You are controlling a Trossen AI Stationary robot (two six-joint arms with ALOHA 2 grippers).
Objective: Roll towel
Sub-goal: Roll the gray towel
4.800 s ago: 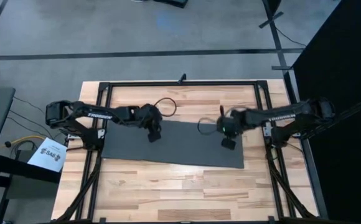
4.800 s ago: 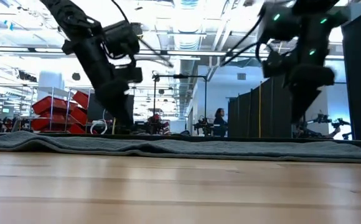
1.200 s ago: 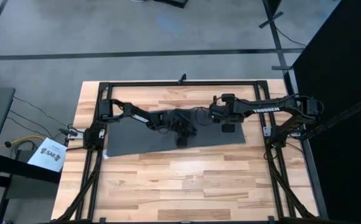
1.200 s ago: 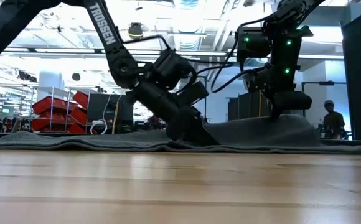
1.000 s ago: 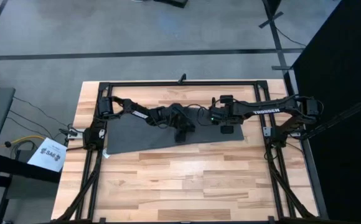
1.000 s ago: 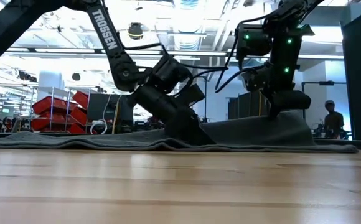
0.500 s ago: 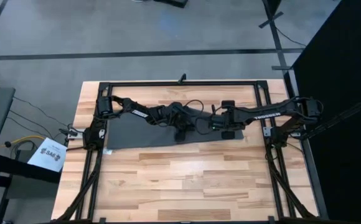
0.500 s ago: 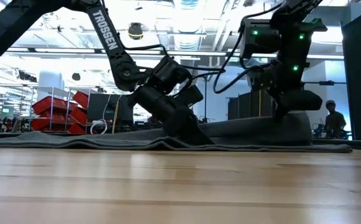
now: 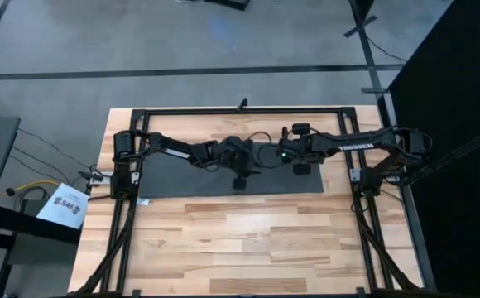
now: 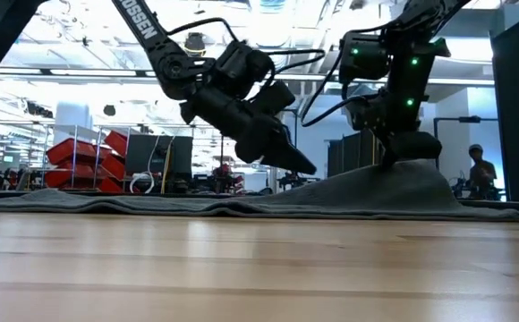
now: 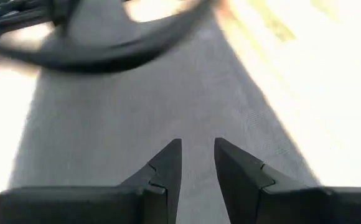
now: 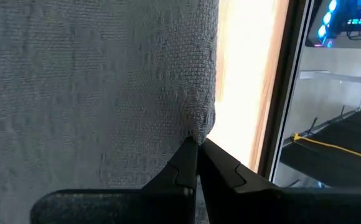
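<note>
Plain dark grey soft towel (image 9: 190, 176) lay flat across the middle of the light wooden slatted table (image 9: 240, 248), long side running left to right, far right part lifted into a tent.

Right gripper (image 12: 197, 142) was closed, pinching a fold of that cloth at its edge, and held it up in a peak, as the low view (image 10: 401, 152) showed.

Left gripper (image 11: 197, 155) hung just above the cloth near the centre, fingers a narrow gap apart, holding nothing.

Handling, my read: light, limp, no stiffness, so it sagged straight off the pinch point. Textured weave looked grippy rather than slippery. Not fragile. Best grab points: edge or corner folds. One pinch alone would likely drag the sheet crooked.
</note>
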